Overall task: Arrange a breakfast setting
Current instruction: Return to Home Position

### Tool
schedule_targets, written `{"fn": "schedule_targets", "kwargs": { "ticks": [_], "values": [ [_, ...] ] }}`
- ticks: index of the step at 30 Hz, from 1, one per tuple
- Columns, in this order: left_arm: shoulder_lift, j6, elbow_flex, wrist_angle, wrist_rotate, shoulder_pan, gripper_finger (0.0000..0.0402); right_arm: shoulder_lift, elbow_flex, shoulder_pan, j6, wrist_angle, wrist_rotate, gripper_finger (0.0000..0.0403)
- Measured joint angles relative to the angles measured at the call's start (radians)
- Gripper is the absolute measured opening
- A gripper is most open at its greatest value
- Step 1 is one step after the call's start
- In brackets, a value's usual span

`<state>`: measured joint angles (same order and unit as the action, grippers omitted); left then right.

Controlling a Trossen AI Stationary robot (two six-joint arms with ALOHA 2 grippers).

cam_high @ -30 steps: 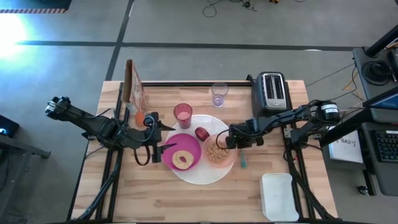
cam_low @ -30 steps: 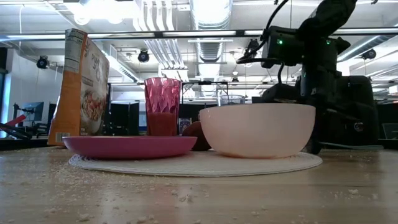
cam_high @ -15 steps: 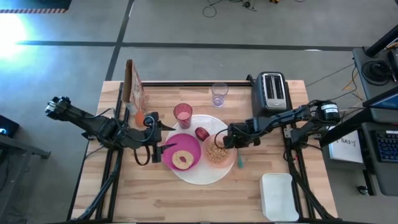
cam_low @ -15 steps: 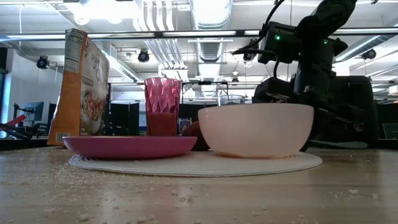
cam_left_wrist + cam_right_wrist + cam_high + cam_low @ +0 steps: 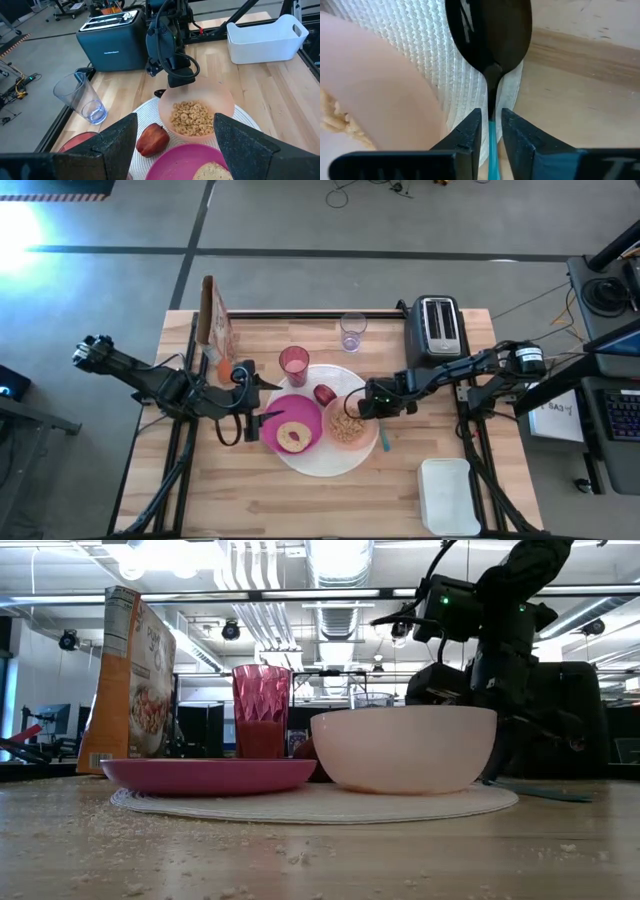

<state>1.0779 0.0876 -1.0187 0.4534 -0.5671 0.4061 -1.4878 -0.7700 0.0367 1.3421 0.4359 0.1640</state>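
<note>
The right pincer [image 5: 491, 115] hangs low over the table [image 5: 250, 490], just beside the peach bowl [image 5: 405, 750] on that bowl's right-arm side. Its fingers [image 5: 517, 137] stand narrowly parted astride the teal-handled spoon [image 5: 490, 35]. A sliver of gap shows on either side of the handle, so they grip nothing. The spoon's dark bowl rests on the rim of the round white woven mat [image 5: 320, 465], and its handle runs out onto the wood. The peach bowl (cereal rings inside) sits on the mat next to the magenta plate [image 5: 308, 412], which holds the round bread [image 5: 293, 437]. The small red fruit [image 5: 325, 394] lies on the mat between the two dishes and the pink tumbler [image 5: 294, 365]. The clear cup [image 5: 352, 330] stands apart from the mat, toward the table's far edge. The left pincer [image 5: 268, 402] waits wide open beside the magenta plate.
</note>
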Motion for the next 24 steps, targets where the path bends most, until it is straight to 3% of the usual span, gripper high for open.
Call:
{"fn": "schedule_targets", "kwargs": {
  "ticks": [9, 15, 24],
  "values": [
    [-0.012, 0.0, 0.0, 0.0, 0.0, 0.0, 0.0245, 0.107, 0.0, 0.03, -0.064, 0.017, 0.023, 0.0069],
    [-0.039, 0.001, -0.01, 0.004, 0.0, 0.0, 0.0245, 0.234, -0.005, 0.057, -0.16, 0.117, 0.015, 0.007],
    [-0.106, 0.029, -0.022, 0.019, 0.0, 0.0, 0.0245, 0.435, -0.005, 0.062, -0.38, 0.151, -0.09, 0.006]
  ]
}}
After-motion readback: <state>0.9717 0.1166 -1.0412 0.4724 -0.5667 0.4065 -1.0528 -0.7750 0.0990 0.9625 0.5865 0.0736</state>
